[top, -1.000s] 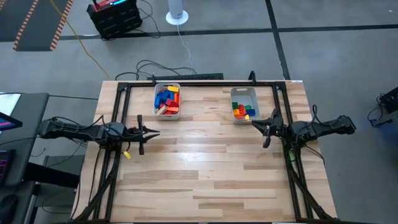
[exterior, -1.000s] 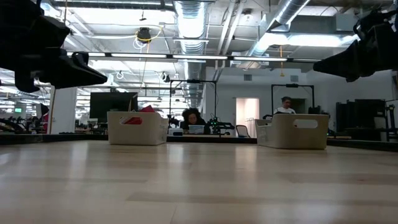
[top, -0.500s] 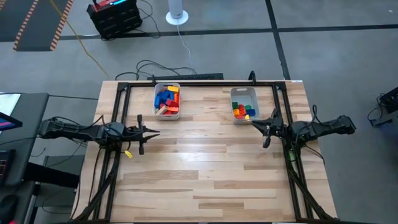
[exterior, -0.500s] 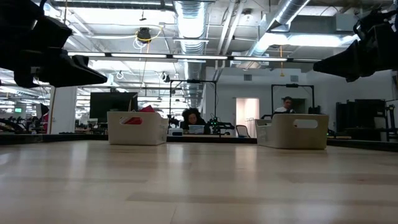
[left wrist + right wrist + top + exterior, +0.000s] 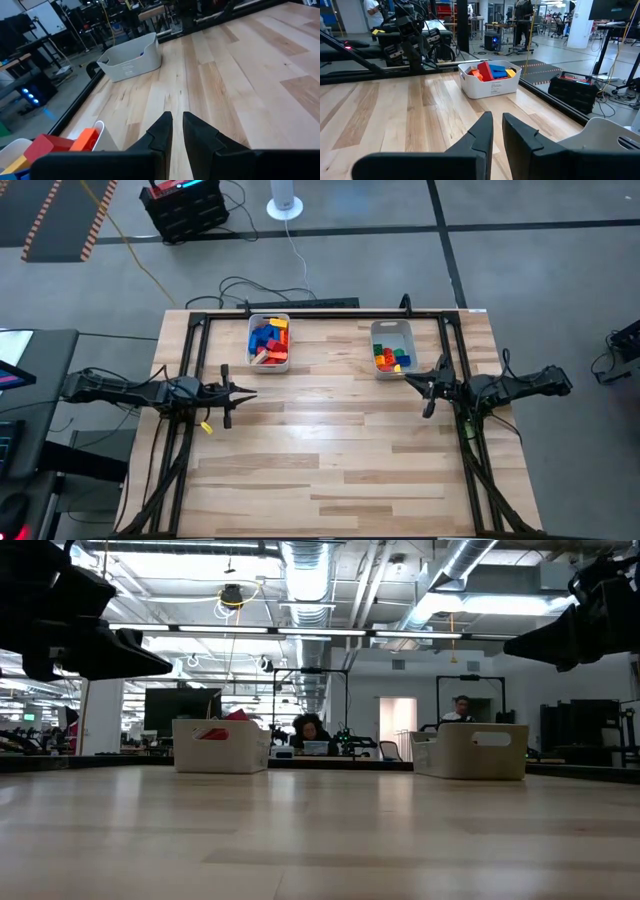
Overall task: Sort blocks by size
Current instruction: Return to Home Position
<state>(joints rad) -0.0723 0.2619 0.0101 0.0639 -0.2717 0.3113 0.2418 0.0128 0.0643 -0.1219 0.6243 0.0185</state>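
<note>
The blocks lie in two white bins at the table's far side. The left bin [image 5: 268, 342] holds longer blue, red, orange and tan blocks [image 5: 266, 338], also seen in the right wrist view [image 5: 491, 70]. The right bin [image 5: 391, 349] holds stubby red, orange, yellow, green and blue blocks [image 5: 389, 359]. My left gripper [image 5: 250, 392] hovers over the table's left side, shut and empty, its fingertips [image 5: 177, 120] nearly together. My right gripper [image 5: 408, 376] hovers at the right, just near of the right bin, shut and empty [image 5: 497, 120].
A dark metal frame [image 5: 320, 313] runs along the table's far edge and down both sides. The wooden tabletop [image 5: 330, 450] lies bare between and in front of the arms. People sit at desks in the room beyond [image 5: 310, 730].
</note>
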